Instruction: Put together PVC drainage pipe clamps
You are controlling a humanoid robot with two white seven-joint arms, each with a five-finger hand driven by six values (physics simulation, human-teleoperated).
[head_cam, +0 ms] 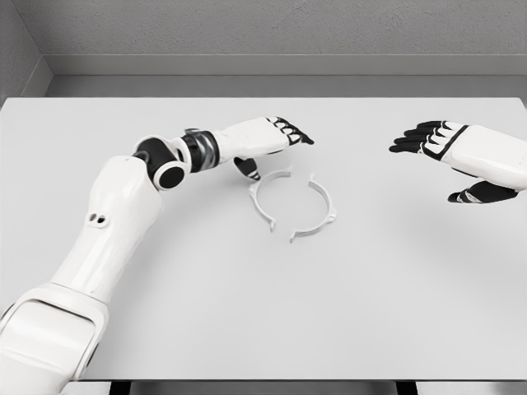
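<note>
White worktop (395,296) fills most of the view, grey wall behind. Left arm (115,214) is reached in from the lower left, its hand (263,138) hung just above the upper-left edge of the clamp, fingers (292,130) stretched forward and loosely apart, nothing gripped; thumb is seen pointed down near the left half. Right hand (465,152) is held over the worktop well apart from the clamp, fingers apart, nothing held. Two clamp halves lie flat near the worktop's middle: left half (262,197) and right half (319,210), thin white half-rings with small tabs at the ends, facing each other as a near-circle, with gaps visible at top and bottom, so not yet joined. For the step judged in hand, closing the halves, the left half should be pushed or pinched sideways toward the right one, kept flat with tabs lined up; the right half is probably best steadied by the right hand so it is not slid away.
</note>
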